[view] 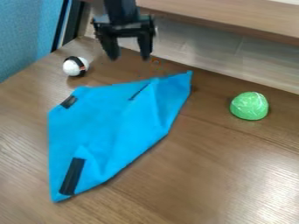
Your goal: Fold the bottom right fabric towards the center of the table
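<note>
Nearest you, the blue fabric point(116, 127) comes to its lower-left corner on the wooden tabletop point(204, 175), with a long black strip point(72, 176) beside that corner. From there, note the lower-right margin, which slants up to a pointed far-right tip; no separate corner juts out towards the bottom right. This outline suggests that the required fold is largely made, though you cannot tell for certain which layer lies uppermost. Farther back, a short black patch point(69, 102) marks the upper-left edge, and creases with a narrow dark slit run near the tip. The green ball-like object point(249, 106) sits well apart to the right; the white ball point(75, 66) lies beyond the upper-left edge. Farthest, your tool point(128, 51) hangs above the far side, its fingers spread wide, holding nothing. What remains is probably a check of the fold, with a small inward adjustment if needed.
</note>
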Robot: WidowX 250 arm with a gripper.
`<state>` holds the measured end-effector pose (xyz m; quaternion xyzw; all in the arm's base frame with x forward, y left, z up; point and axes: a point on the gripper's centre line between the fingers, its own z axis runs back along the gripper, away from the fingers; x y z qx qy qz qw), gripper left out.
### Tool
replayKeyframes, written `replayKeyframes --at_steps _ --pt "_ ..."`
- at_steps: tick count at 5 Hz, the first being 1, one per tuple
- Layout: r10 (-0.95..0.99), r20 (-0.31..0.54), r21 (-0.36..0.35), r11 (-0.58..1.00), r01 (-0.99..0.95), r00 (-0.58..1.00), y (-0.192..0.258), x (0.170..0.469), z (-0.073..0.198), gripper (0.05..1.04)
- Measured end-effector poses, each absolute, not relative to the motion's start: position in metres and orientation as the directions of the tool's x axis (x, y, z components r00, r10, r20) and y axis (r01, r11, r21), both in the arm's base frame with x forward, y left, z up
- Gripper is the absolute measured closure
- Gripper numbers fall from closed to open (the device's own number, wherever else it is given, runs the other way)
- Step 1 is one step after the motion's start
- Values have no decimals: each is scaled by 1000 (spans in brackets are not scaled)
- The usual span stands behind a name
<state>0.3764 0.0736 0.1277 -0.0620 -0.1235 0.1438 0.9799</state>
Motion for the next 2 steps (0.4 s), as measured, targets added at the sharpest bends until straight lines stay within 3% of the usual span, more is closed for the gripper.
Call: replayKeyframes --at_steps 1,2 --pt "319 268 -160 945 -284 909 74 374 145 83" --pt "319 265 -165 945 -283 910 73 370 147 83"
